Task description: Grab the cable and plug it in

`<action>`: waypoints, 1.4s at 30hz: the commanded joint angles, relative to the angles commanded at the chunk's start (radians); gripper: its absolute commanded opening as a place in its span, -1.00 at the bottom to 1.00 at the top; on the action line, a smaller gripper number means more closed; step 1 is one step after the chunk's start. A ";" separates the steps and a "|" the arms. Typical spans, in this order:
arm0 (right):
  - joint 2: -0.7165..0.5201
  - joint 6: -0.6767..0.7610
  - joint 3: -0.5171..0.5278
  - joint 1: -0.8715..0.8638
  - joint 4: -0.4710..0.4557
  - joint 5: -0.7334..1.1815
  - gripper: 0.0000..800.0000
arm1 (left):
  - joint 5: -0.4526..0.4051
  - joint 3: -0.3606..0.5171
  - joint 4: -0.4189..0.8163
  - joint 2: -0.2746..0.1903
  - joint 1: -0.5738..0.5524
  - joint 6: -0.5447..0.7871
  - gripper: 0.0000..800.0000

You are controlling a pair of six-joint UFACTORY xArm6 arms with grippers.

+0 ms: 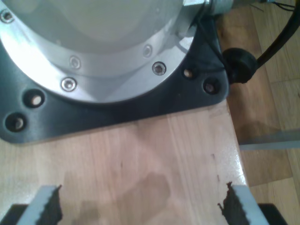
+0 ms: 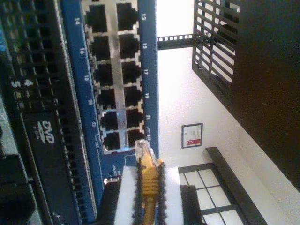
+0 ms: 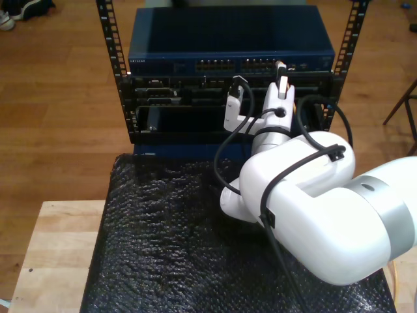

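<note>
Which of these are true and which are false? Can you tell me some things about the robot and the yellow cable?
1. My second pincer is shut on the cable. True.
2. The cable's clear plug is already inside a port. False: it sits just outside the blue switch.
3. My first pincer holds a cable. False: it is open over a wooden table.
4. The switch's ports near the plug look empty. True.

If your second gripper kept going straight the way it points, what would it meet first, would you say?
Probably the blue switch: the cable plug held in my second gripper points at the last ports of the bank. Depth is unclear.
</note>
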 joint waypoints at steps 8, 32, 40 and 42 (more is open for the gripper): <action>0.020 -0.002 -0.026 0.000 -0.002 0.000 -1.00 | 0.002 0.000 0.000 0.000 0.000 0.000 1.00; 0.038 -0.002 -0.057 -0.006 -0.008 0.009 -1.00 | 0.000 0.000 0.000 0.000 0.000 0.000 1.00; 0.041 -0.009 -0.057 -0.008 -0.008 0.014 -1.00 | 0.000 0.000 0.000 0.000 0.000 0.000 1.00; 0.041 -0.009 -0.058 -0.012 -0.005 0.025 -1.00 | 0.000 0.000 0.000 0.000 0.000 0.000 1.00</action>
